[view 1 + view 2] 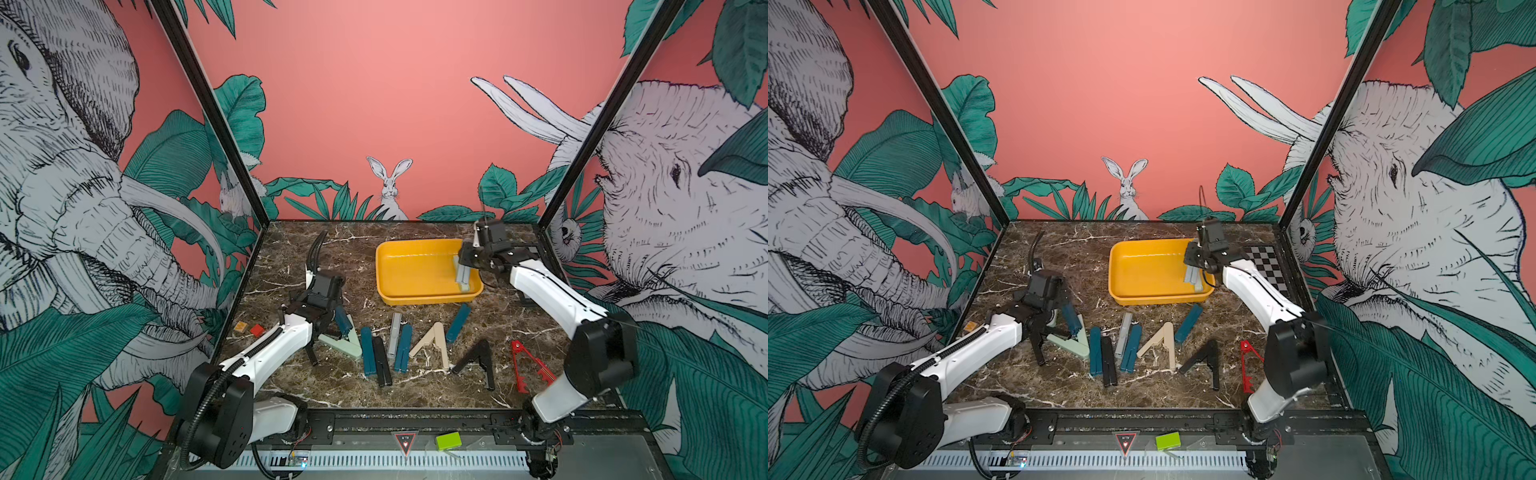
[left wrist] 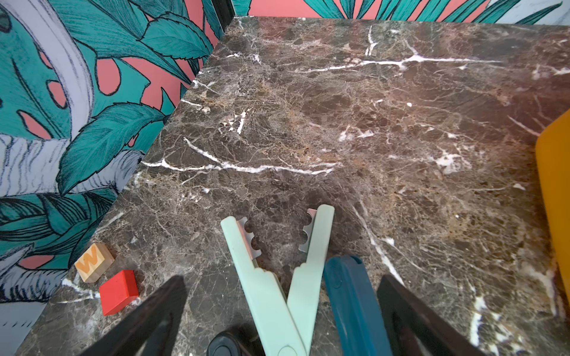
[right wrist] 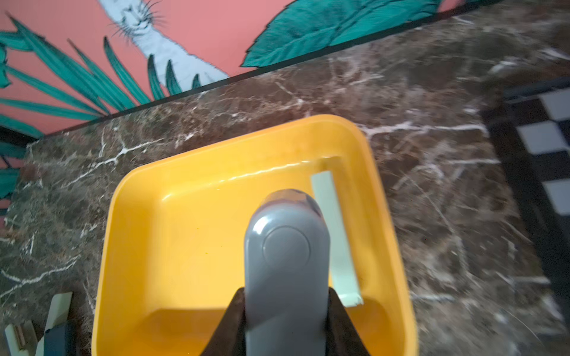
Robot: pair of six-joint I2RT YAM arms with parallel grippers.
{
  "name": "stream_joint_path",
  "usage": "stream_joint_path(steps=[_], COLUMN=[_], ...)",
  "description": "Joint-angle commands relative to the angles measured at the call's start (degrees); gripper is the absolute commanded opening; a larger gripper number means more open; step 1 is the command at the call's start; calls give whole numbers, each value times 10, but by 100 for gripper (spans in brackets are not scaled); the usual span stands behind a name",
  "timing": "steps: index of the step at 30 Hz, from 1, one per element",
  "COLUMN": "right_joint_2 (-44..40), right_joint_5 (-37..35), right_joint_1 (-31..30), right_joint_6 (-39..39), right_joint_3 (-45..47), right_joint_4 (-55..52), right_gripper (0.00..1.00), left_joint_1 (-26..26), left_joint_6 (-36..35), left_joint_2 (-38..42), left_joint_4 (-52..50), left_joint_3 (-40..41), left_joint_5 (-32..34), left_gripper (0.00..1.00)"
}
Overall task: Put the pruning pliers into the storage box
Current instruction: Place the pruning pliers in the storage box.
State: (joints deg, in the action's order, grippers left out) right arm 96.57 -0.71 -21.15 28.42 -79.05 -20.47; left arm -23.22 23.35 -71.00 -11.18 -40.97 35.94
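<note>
One pale folded plastic pliers [image 3: 334,234] lies in shallow yellow plastic storage box [image 1: 415,299]; right claw [image 3: 285,296] clenches grey pliers [image 3: 287,243] above it. Others wait on marble worktop [image 2: 370,123]; left claw [image 2: 281,279] gapes over mint V-shaped pliers [image 2: 262,292].

Robot lab test cell, black frame posts [image 1: 210,110] holding jungle-print wall panels [image 1: 374,83], marble-pattern tabletop [image 1: 286,253], left arm [image 1: 270,345] and right arm [image 1: 548,291] mounted on a front rail [image 1: 415,422], chequered board [image 1: 1264,266].

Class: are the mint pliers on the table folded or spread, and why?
Spread: the mint pliers lie in a V, joined at the hinge, tips apart.
</note>
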Motion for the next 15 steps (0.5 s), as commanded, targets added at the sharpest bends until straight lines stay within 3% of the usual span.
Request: stream_joint_path(steps=[1,15], right_joint_2=[59,222], right_joint_5=[4,-5], right_joint_1=[-13,1], right_joint_6=[-43,-85], right_joint_3=[-41,-123], right_joint_4=[-5,-13], right_gripper=[7,7], left_joint_1=[-2,-2], left_joint_6=[12,3], left_joint_2=[21,40], left_joint_4=[-18,-43], left_joint_3=[0,3], left_joint_5=[12,23], left_gripper=[99,99])
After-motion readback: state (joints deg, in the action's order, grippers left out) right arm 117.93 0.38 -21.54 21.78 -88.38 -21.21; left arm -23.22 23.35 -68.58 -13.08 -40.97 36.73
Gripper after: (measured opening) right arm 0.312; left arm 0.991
